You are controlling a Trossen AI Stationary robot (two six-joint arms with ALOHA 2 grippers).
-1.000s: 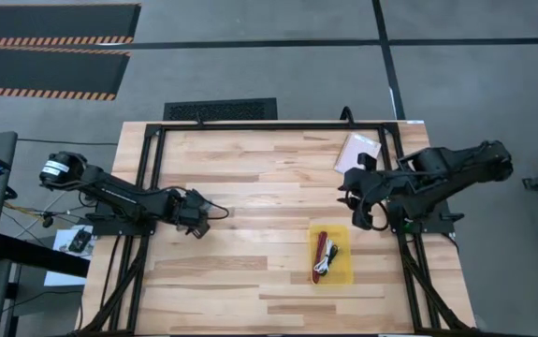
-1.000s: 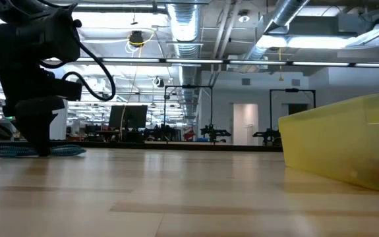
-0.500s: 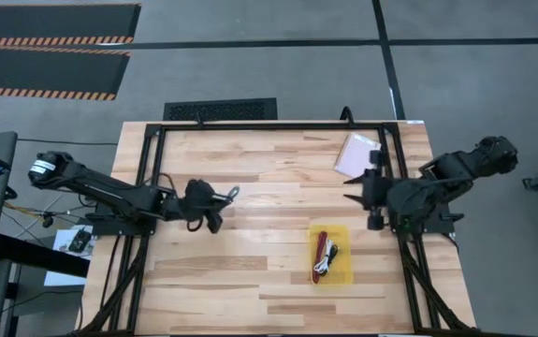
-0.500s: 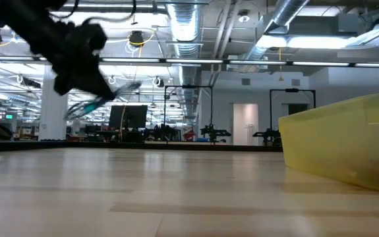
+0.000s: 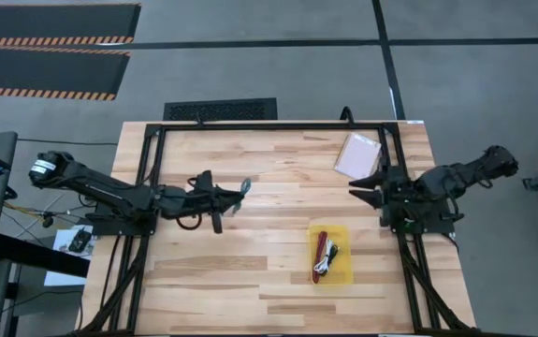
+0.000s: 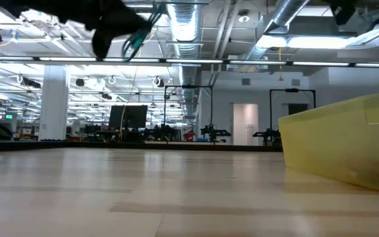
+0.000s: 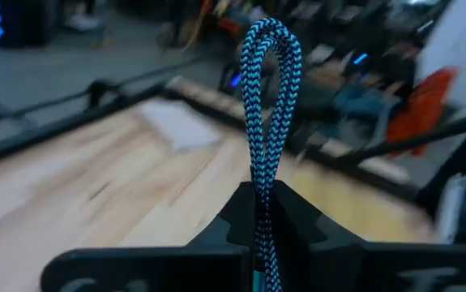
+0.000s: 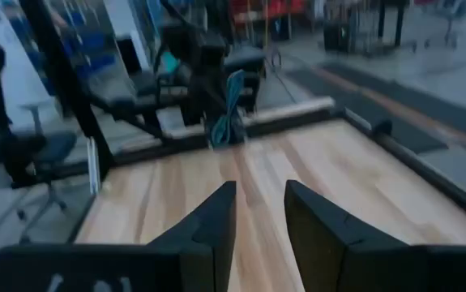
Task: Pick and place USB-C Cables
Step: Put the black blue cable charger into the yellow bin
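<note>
On the left, the left gripper [image 5: 224,198] is clamped tight on the folded teal braided USB-C cable [image 7: 267,122], holding it lifted clear above the light wooden table [image 5: 250,271], well apart from the tray. Further right, the small yellow plastic tray [image 5: 345,271] already holds a red cable [image 5: 320,255] and what looks like a white one beside it. On the far right, the right gripper [image 8: 258,212] hovers near the table's edge, fingers parted, empty. By my judgement, the teal cable remains to be delivered; a black one is visible in the tray.

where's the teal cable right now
The teal cable is pinched in the left claw, held in the air over the table's left-middle in the high view, left of the yellow tray.
</note>
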